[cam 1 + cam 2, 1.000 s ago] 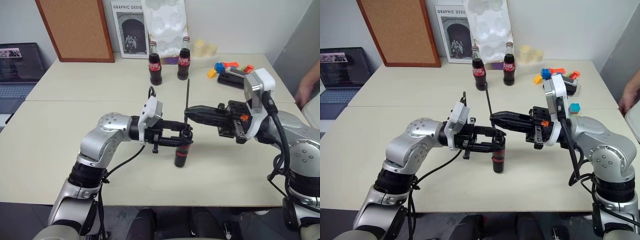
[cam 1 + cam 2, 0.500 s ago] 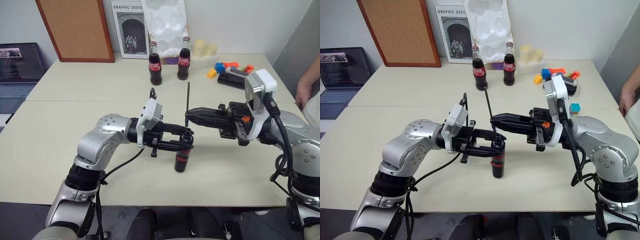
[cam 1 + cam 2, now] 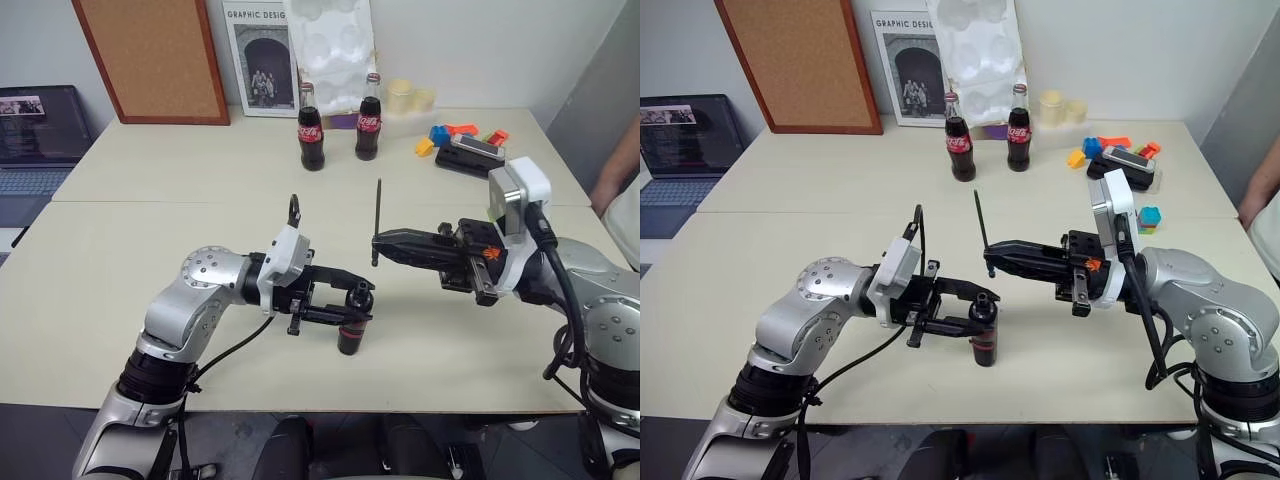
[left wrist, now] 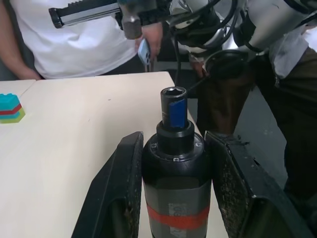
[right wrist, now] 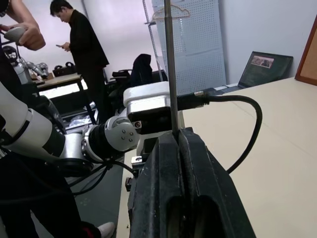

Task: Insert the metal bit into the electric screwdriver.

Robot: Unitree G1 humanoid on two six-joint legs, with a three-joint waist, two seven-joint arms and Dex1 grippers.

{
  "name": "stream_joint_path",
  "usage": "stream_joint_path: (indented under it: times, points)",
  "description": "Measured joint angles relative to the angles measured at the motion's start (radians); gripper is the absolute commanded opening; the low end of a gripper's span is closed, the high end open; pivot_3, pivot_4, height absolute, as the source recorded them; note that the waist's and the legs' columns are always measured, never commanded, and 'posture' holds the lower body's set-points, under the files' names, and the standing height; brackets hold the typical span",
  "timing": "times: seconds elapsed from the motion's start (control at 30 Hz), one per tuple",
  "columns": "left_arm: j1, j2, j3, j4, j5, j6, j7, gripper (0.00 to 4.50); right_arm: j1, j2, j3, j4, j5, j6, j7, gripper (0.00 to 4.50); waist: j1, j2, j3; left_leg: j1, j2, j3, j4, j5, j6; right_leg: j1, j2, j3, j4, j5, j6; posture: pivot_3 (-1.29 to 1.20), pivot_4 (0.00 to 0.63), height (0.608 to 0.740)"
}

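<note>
The electric screwdriver is held upright over the table, clamped between the fingers of the left gripper, w/ its open socket end seen pointing up in the left wrist view and a red band visible lower on the body. The left gripper is closed tight on the tool, approx. level and pointing toward the robot's right. The metal bit is pinched near its lower end by the right gripper, whose jaws are pressed fully together on it; the bit stands near vertical. Bit is up and to the right of the screwdriver's top, apart from it, not inserted. Two cola bottles are seen at the back of the table, coloured blocks further right.
</note>
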Motion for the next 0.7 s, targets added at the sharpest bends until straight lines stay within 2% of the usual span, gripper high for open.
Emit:
stream_joint_path:
  times: [0.23,0.43,0.7]
  points:
    - [0.015,0.005,0.0,0.0,0.015,-0.04,-0.014,1.67,0.011,0.005,-0.001,-0.024,0.06,0.007,-0.085,0.03,0.0,0.0,0.0,0.0,0.0,0.0,0.0,0.0,0.0,0.0,0.0,0.0,0.0,0.0,0.0,0.0,0.15,0.74]
    - [-0.025,-0.033,-0.001,0.048,0.038,0.004,0.082,1.67,0.024,0.014,-0.003,-0.038,0.127,0.037,-0.256,0.03,0.001,0.0,0.0,0.0,0.0,0.0,0.001,0.0,0.0,0.001,0.0,0.0,0.0,0.0,0.0,0.0,0.15,0.74]
    - [-0.092,-0.094,-0.003,0.081,0.122,0.044,0.271,1.67,-0.033,0.098,-0.005,-0.063,0.121,0.02,-0.559,0.03,0.0,0.0,0.0,0.0,0.0,0.0,-0.001,0.0,0.0,0.0,0.0,0.0,0.0,0.0,0.0,0.0,0.15,0.74]
